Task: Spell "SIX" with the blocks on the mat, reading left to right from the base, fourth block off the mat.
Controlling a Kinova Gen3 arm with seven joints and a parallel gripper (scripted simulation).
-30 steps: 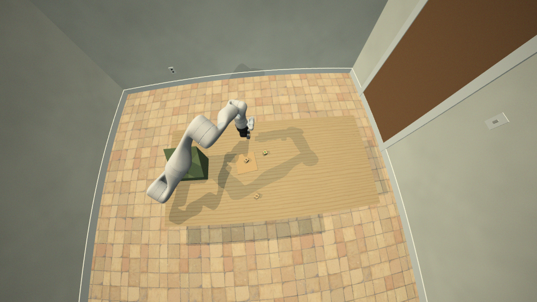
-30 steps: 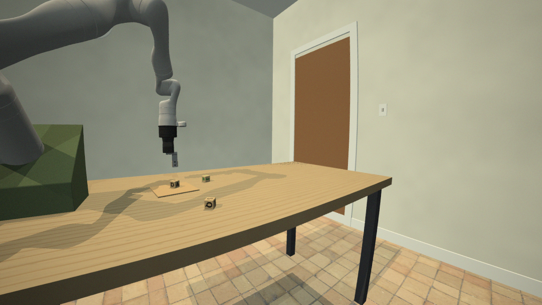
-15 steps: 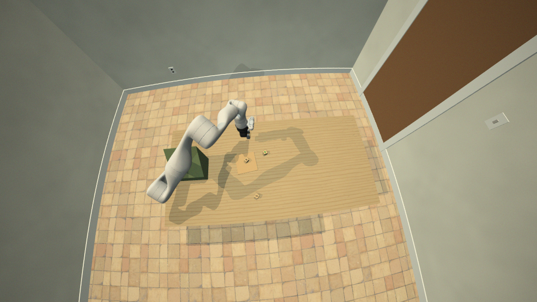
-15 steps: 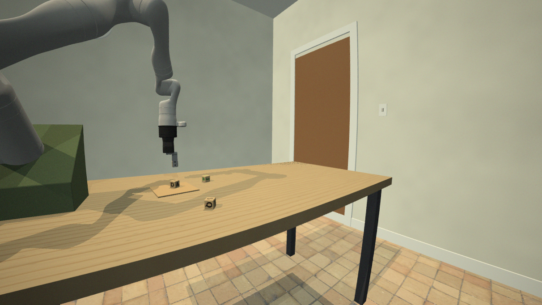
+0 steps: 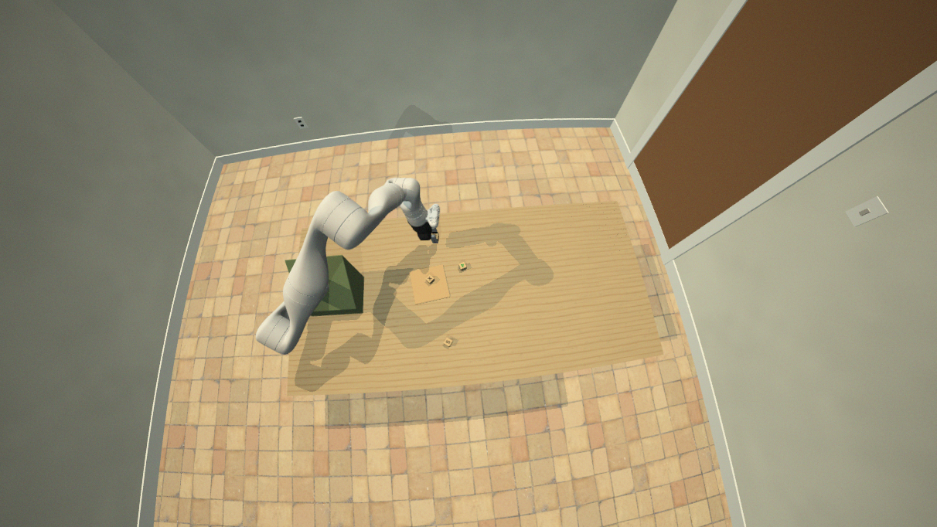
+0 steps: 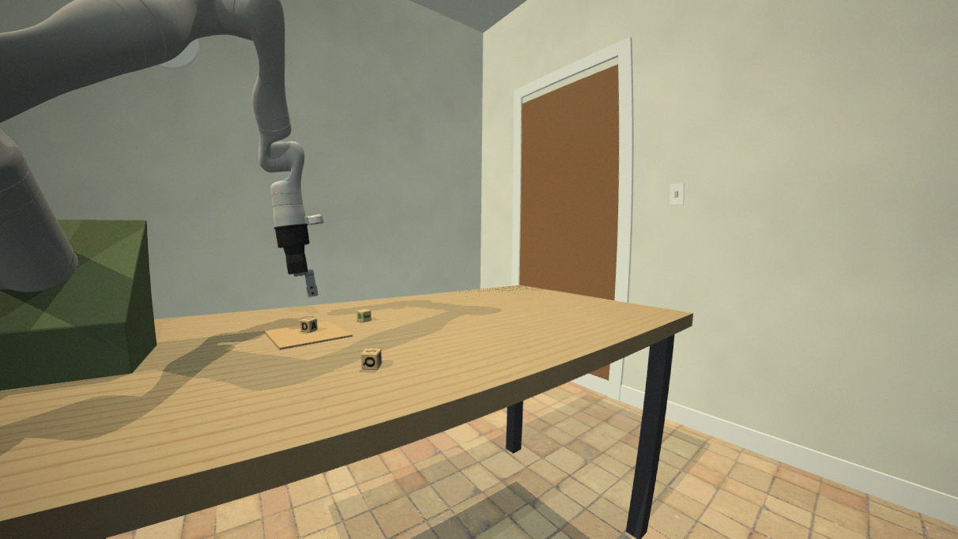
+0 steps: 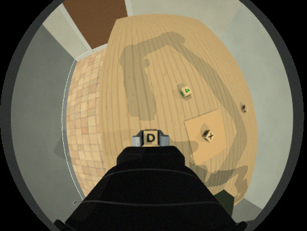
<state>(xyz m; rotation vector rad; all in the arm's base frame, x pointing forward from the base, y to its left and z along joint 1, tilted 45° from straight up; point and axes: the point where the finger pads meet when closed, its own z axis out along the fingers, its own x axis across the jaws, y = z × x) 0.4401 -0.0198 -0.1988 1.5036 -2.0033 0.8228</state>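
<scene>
Above the wooden desk, the tool is clamped on a small wooden letter block; a poorly aimed release could roll it onto the tan mat.

The table is light brown wood with thin dark stripes and black legs. The mat is plain tan. The small blocks are tan with black letters; one block has green marks. The floor is orange and yellow tiles. The door is brown.
</scene>
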